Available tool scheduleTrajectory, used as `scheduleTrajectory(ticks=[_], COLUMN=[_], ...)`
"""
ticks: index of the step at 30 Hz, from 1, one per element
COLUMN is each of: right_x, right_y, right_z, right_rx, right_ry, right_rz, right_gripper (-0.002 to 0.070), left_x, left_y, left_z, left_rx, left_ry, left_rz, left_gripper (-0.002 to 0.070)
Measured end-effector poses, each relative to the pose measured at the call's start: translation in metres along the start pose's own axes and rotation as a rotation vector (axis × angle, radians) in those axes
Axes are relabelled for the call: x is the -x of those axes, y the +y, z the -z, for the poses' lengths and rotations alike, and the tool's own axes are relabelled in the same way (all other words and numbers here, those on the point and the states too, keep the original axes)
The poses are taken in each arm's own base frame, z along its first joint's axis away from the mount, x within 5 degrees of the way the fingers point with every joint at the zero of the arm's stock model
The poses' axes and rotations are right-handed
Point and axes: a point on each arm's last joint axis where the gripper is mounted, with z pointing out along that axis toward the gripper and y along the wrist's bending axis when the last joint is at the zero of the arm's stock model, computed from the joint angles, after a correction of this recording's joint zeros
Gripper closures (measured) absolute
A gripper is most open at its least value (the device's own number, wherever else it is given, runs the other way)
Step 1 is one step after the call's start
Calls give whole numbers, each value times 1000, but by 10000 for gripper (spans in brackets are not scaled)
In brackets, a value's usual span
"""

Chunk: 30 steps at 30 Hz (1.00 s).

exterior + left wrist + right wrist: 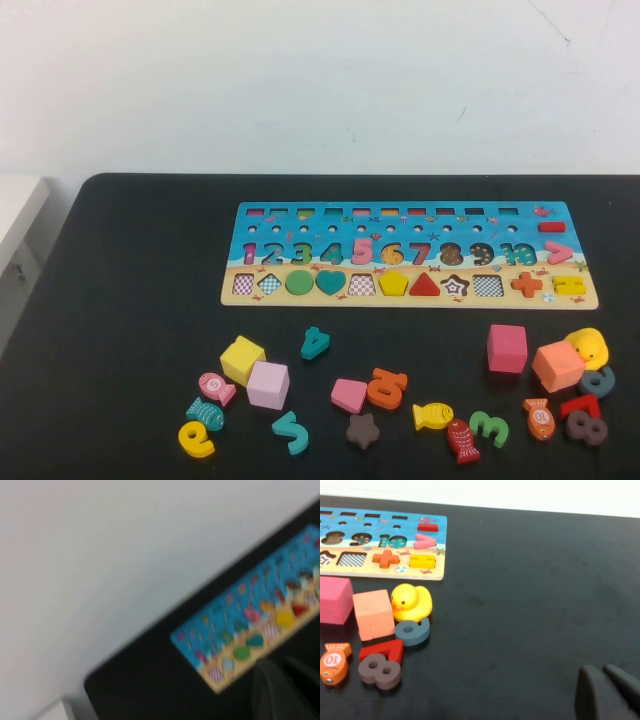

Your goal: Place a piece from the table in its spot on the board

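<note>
Loose numbers, fish and cubes litter the near surface (120, 300); the yellow pentagon piece (393, 283) already sits in its cut-out on the board (400, 212). Left hand (285, 690) and right hand (607, 692) hover clear, apparently pressed together; best retreat without nudging it

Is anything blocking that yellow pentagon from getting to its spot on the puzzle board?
No. The yellow pentagon already sits in its cut-out on the board, between a checkered empty slot and the red triangle. The left gripper and right gripper show only in their wrist views, away from it.
</note>
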Motion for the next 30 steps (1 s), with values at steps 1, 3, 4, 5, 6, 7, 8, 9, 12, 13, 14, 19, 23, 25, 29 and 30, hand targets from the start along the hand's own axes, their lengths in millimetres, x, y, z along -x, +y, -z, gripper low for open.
scheduleTrajectory(ticks=[1, 3, 4, 5, 6, 7, 8, 9, 12, 13, 14, 19, 23, 25, 29, 30], right_x=[0, 0, 0, 0, 0, 0, 0, 0, 0, 0, 0, 0, 0, 0, 0, 0], right_y=[0, 0, 0, 0, 0, 0, 0, 0, 0, 0, 0, 0, 0, 0, 0, 0], right_z=[0, 0, 0, 0, 0, 0, 0, 0, 0, 0, 0, 0, 0, 0, 0, 0], right_rx=[0, 0, 0, 0, 0, 0, 0, 0, 0, 0, 0, 0, 0, 0, 0, 0], right_ry=[0, 0, 0, 0, 0, 0, 0, 0, 0, 0, 0, 0, 0, 0, 0, 0], right_rz=[0, 0, 0, 0, 0, 0, 0, 0, 0, 0, 0, 0, 0, 0, 0, 0], right_gripper=[657, 657, 657, 657, 657, 658, 657, 657, 658, 657, 658, 658, 657, 657, 657, 657], left_x=[-10, -28, -36, -42, -48, -53, -57, -60, -67, -67, -67, -69, -70, -72, -83, -86], left_y=[-4, -10, -12, -14, -16, -18, -20, -22, -25, -25, -26, -31, -30, -29, -22, -21], left_z=[-3, -10, -11, -9, -9, -9, -9, -9, -12, -13, -15, -19, -7, 5, 50, 62], left_rx=[-10, -24, -30, -33, -44, -51, -61, -68, -86, -90, -93, -121, -128, -121, -94, -90], left_ry=[33, 91, 108, 113, 127, 138, 146, 160, 199, 204, 208, 220, 188, 159, 38, 6], left_rz=[-7, -18, -17, -8, 6, 16, 24, 29, 34, 34, 34, 35, 43, 50, 71, 79], left_gripper=[676, 676, 676, 676, 676, 676, 676, 676, 676, 676, 676, 676, 676, 676, 676, 676])
